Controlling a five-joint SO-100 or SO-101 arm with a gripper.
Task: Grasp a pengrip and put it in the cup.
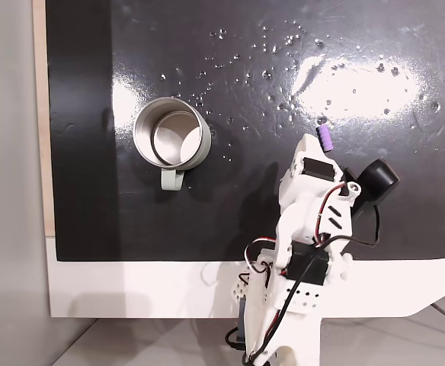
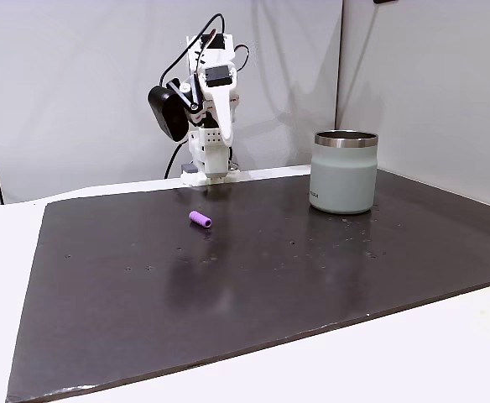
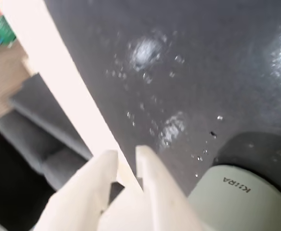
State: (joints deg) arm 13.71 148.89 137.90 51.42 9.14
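Note:
The purple ribbed pengrip (image 1: 326, 138) lies on the black mat, close in front of the folded arm; in a fixed view from the side the pengrip (image 2: 200, 219) is left of centre. The metal cup (image 1: 171, 136) stands upright to the left with its handle toward the table's near edge, and the cup (image 2: 344, 172) looks empty. My gripper (image 2: 225, 134) hangs tip-down at the back of the table, raised, near the pengrip and apart from the cup. In the wrist view my gripper (image 3: 126, 153) has its fingers nearly together with nothing between them, and the cup's pale wall (image 3: 236, 197) shows at lower right.
The black mat (image 1: 283, 221) covers most of a white table (image 1: 146, 286) and carries small shiny specks. A black camera housing (image 1: 379, 177) sticks out from the arm. Grey walls stand behind the table. Open mat lies between pengrip and cup.

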